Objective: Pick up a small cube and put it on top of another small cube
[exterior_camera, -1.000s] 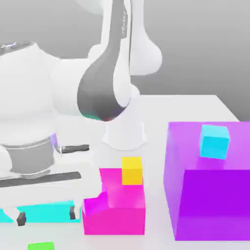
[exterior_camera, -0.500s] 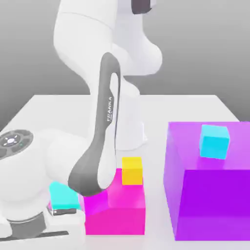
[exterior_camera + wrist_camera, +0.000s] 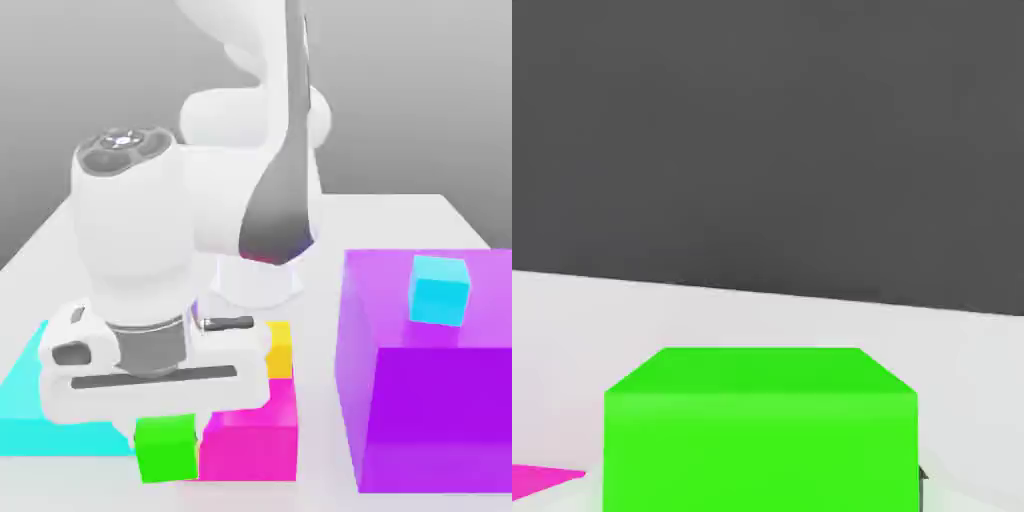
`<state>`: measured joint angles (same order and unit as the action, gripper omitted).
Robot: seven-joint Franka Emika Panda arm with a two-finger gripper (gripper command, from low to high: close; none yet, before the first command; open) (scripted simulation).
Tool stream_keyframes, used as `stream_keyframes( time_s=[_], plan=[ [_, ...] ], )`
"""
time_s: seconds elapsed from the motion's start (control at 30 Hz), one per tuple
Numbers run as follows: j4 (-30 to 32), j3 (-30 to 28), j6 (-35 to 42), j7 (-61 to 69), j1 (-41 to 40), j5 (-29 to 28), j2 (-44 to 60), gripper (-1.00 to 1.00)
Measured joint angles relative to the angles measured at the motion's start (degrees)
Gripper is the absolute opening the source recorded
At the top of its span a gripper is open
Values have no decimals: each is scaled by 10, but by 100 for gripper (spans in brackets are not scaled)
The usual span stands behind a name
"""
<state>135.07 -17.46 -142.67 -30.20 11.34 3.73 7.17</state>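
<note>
A pale grey table [image 3: 400, 215] under a plain grey backdrop carries a few bright blocks: a flat cyan slab [image 3: 45, 400] at the exterior view's left, a magenta stepped block [image 3: 255, 440] in the middle, and a large purple block [image 3: 430, 400] at the right with a small cyan cube [image 3: 438, 288] on its top. The small yellow cube [image 3: 280, 348] sits on the magenta block's upper step, partly behind the arm's hand. The gripper [image 3: 165, 432] is clamped on the small green cube [image 3: 166, 447], which hangs just beneath the hand, beside the magenta block's left face and apparently clear of the table — the hand view shows the same green cube [image 3: 760, 430] filling the space between the jaws. So the pick looks done and the carry is in hand. Judging from this, the next move calls for lifting the green cube above the level of its target — probably the nearby yellow one — centring it squarely overhead, then lowering gently before letting go, since a small cube offers little margin for an offset placement.
</note>
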Motion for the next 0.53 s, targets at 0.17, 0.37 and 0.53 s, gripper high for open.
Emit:
stream_keyframes(
  time_s=[0.17, 0.37, 0.53],
  plan=[
    [59, 21, 17, -136, 30, -116, -106, -100],
    [93, -18, 53, -188, -15, -73, -147, -100],
    [107, -21, 8, -178, -14, -57, -113, 100]
  ],
)
